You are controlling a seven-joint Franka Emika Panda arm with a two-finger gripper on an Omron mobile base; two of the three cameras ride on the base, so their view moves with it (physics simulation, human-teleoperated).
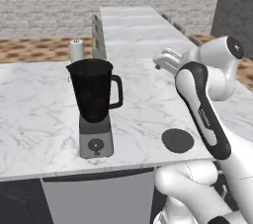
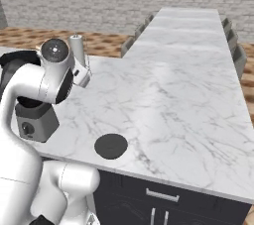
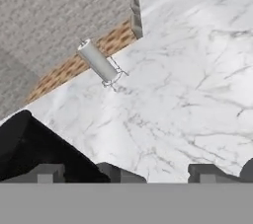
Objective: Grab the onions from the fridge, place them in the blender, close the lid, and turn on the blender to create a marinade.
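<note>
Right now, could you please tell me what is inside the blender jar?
The blender stands open on the marble counter, its lid lying flat to the side. The jar's dark walls hide the inside, so I cannot tell whether any onions are in it.

Base views: behind arm, left and right, facing down | shared: marble counter [image 1: 39,114], blender [image 1: 95,104], lid [image 2: 111,145] | hand view: close, tilted over counter

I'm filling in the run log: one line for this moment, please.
blender: on counter, jar open | lid: flat on counter beside it | gripper: open, empty, above counter | onions: none seen
</note>
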